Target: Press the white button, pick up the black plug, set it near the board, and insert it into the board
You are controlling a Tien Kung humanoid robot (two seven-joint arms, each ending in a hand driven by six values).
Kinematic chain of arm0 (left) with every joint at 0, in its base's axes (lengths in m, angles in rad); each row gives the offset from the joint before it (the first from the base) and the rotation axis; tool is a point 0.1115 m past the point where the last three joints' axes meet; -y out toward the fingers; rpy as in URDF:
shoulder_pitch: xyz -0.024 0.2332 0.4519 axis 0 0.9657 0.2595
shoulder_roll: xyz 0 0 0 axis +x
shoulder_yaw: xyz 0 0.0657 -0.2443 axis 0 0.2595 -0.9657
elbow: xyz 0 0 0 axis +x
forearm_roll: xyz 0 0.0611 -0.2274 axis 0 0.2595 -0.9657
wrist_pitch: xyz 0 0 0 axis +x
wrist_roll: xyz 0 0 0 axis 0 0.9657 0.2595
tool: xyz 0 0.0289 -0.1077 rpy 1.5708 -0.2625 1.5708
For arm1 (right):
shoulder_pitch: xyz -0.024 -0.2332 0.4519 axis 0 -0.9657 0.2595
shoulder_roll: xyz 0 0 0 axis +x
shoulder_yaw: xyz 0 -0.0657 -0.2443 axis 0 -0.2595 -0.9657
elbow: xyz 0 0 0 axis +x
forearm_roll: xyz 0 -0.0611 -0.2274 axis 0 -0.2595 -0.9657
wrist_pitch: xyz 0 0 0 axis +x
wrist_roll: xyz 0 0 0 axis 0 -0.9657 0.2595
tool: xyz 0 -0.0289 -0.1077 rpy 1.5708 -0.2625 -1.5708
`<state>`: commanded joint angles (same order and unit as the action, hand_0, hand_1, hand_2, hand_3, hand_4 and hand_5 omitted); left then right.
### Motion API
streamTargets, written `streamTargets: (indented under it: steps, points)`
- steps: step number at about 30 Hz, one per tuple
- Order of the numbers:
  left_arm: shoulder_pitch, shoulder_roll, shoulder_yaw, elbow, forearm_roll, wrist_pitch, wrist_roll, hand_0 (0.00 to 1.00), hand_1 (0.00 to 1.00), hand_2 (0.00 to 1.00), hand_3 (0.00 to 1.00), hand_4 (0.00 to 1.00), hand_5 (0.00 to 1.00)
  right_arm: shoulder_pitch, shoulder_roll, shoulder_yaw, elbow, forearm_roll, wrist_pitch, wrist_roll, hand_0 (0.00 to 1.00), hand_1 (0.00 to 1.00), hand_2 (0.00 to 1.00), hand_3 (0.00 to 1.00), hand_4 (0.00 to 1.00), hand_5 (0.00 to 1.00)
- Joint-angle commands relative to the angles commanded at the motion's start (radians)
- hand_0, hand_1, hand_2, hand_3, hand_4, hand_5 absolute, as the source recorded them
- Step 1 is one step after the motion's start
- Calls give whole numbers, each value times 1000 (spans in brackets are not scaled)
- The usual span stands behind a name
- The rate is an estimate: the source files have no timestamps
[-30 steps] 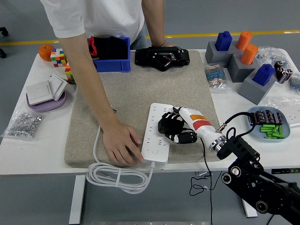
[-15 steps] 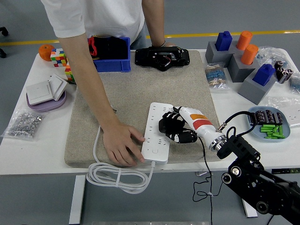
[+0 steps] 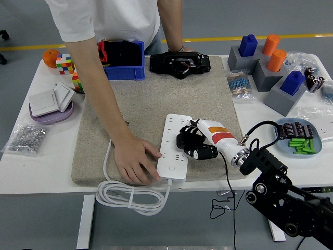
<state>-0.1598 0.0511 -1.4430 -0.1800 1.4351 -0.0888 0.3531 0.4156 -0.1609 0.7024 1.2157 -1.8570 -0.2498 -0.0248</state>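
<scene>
At the lower left of centre a person's hand (image 3: 134, 164) is laid flat on the grey mat (image 3: 151, 99), touching the left edge of the white power strip (image 3: 174, 148) — the board. Just right of it, the robot's right hand (image 3: 193, 145) is held over the strip's right side with fingers curled on a black plug (image 3: 185, 140). The white cable (image 3: 130, 197) is coiled below — off the table's edge.

White power board (image 3: 174, 148) flat on the grey mat, long axis 12-to-6, black plug (image 3: 187, 139) at its 3 o'clock edge
</scene>
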Motion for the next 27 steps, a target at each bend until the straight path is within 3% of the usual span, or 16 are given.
streamTargets:
  steps: [11, 23, 24, 27]
  points:
    - [0, 1, 6, 0, 2, -2, 1, 773, 710, 664, 733, 649, 540, 3, 2, -5, -3, -6, 2, -11, 328, 265, 359, 549, 747, 2]
    - [3, 0, 9, 0, -3, -3, 0, 773, 710, 664, 733, 648, 538, -2, 2, 1, -7, 32, 2, 8, 385, 304, 386, 567, 769, 2]
    - [3, 0, 10, 0, -3, -3, 0, 773, 710, 665, 732, 648, 538, -3, 2, 3, -7, 33, 2, 11, 440, 456, 501, 592, 897, 2]
    - [3, 0, 8, 0, -1, -3, 0, 773, 710, 665, 732, 648, 538, -3, 2, 6, -6, 37, 0, 17, 440, 456, 501, 592, 897, 2]
